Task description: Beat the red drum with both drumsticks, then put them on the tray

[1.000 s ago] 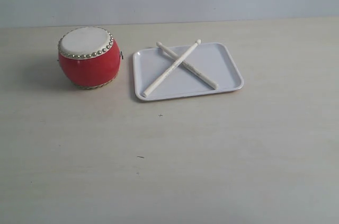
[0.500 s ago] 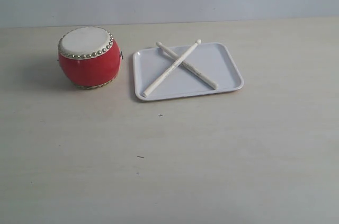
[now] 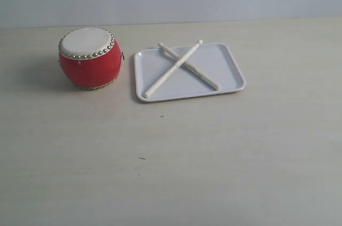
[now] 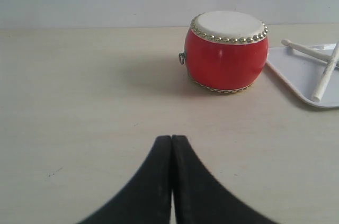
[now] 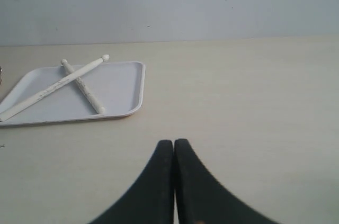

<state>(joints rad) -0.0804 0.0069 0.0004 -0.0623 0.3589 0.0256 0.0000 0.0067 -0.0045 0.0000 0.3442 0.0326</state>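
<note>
In the exterior view no arm is seen. The two sticks (image 3: 172, 69) are found crossed on the tray (image 3: 230, 63), which is set just beside the drum (image 3: 90, 57) on the table (image 3: 214, 156). Nothing is held, so either the beating is yet to be begun or the whole task is already finished; which of these holds cannot be told from how things lie, and nothing on the drum gives it away.

In the left wrist view the left gripper (image 4: 171, 144) is shown with its jaws pressed together and empty, well above the table. The drum stands ahead of it, well apart, with the tray to the right of the drum.

In the right wrist view the right gripper (image 5: 174, 147) is likewise closed on nothing. The tray lies ahead of it, off toward the other arm's side. Both sticks are laid flat with their long axes slanting across each other, the rounded tips pointed away from the gripper at the far rim and the butt ends turned toward it.
</note>
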